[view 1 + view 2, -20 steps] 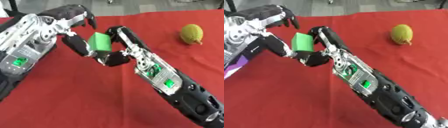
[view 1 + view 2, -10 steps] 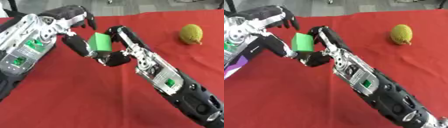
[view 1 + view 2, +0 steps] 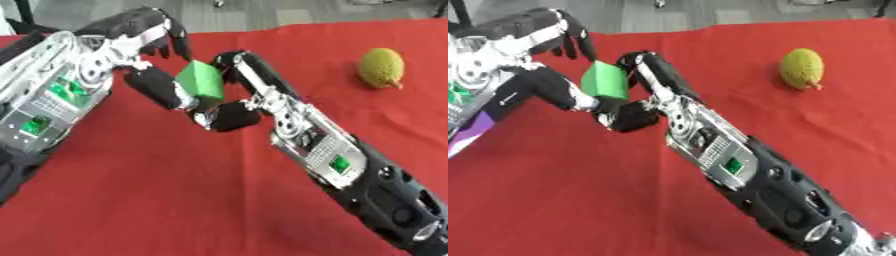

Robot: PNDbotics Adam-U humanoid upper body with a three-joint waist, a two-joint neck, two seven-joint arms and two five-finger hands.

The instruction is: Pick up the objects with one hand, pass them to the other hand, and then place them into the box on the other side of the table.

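A green block [image 3: 200,80] hangs above the red table [image 3: 131,200], between my two hands. My right hand [image 3: 248,95] reaches in from the lower right. Its fingers [image 3: 242,64] lie against the block's right side and its thumb [image 3: 229,117] curls under it. My left hand [image 3: 144,47] comes in from the left. Its thumb [image 3: 157,90] is pressed to the block's lower left, and its fingers [image 3: 177,42] curl just over the top corner. The block's underside is hidden by the two thumbs.
A bumpy yellow-green fruit [image 3: 381,67] lies on the cloth at the far right. A purple strip [image 3: 470,135] shows at the left edge. The table's far edge [image 3: 289,26] meets grey floor close behind the hands.
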